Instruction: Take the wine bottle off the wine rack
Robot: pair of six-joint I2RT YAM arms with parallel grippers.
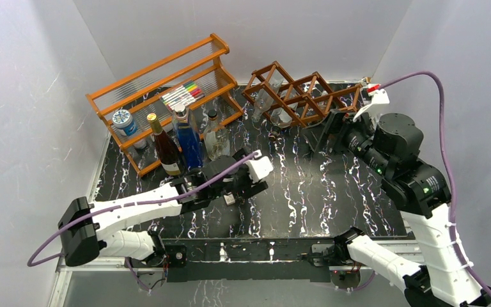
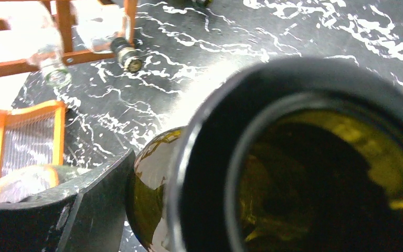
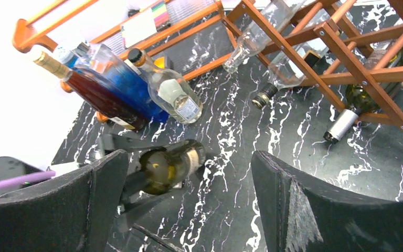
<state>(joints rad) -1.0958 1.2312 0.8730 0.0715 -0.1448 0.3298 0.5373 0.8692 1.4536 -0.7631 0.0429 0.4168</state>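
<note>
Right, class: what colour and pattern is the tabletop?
The tabletop is black with white marble-like veins; best seen from top external.

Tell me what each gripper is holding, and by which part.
Left gripper grips the green wine bottle; where along it is unclear. Right gripper is open and empty.

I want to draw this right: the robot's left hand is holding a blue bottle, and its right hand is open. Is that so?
Nearly. The bottle in the left hand is dark green, not blue, as the right wrist view shows. The blue bottle stands free beside the orange shelf. The right hand is open.
</note>
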